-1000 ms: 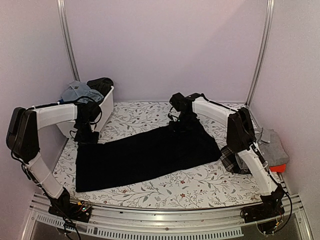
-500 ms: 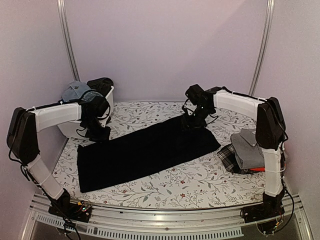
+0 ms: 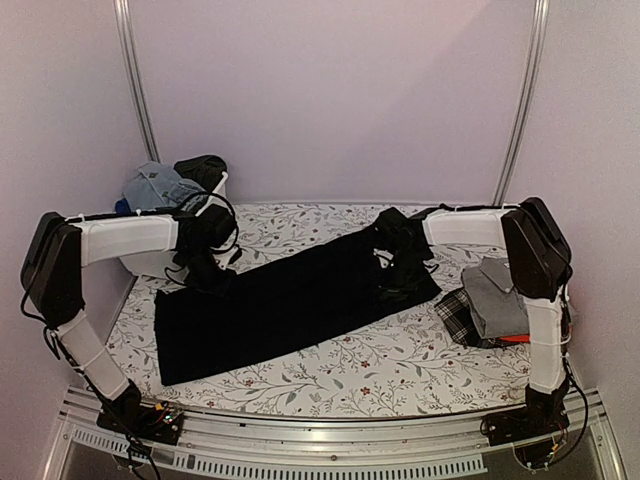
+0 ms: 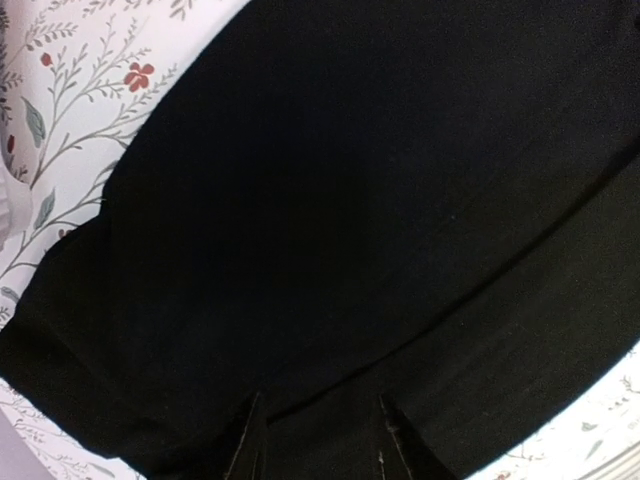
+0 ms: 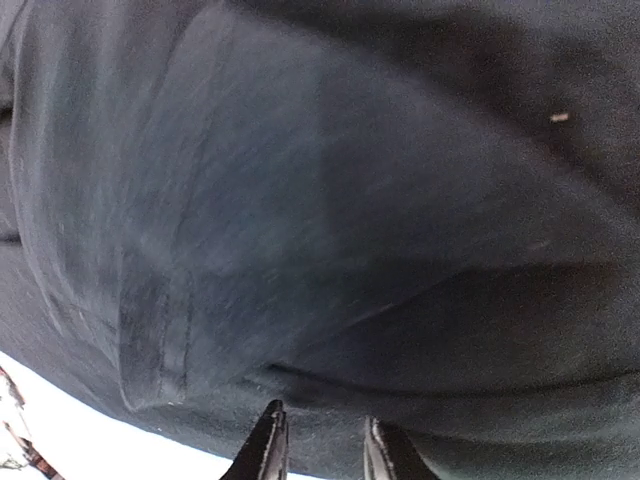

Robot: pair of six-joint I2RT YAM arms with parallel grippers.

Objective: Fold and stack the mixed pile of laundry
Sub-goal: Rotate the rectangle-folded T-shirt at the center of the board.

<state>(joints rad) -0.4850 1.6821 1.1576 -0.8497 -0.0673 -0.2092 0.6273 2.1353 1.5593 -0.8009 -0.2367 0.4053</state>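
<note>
A large black garment (image 3: 290,305) lies spread flat and slantwise across the floral table (image 3: 340,375). My left gripper (image 3: 208,272) is down on its far left edge; in the left wrist view its fingers (image 4: 320,410) stand a little apart with a folded edge of the black cloth (image 4: 320,200) between them. My right gripper (image 3: 393,268) is down on the garment's right end; in the right wrist view its jaws (image 5: 322,420) stand a little apart over the dark cloth (image 5: 330,200). More of the laundry pile, a blue-grey piece (image 3: 152,183) and a black piece (image 3: 200,168), sits at the back left.
Those back-left pieces fill a white tub (image 3: 150,264), right behind my left arm. At the right edge a folded grey garment (image 3: 497,290) rests on plaid cloth (image 3: 458,318) with a bit of red (image 3: 515,340) below. Metal posts and walls close in the back and sides.
My right gripper has come from the garment's far edge toward the near side onto its right end, and its jaws have narrowed. My left gripper has shifted a little to the right.
</note>
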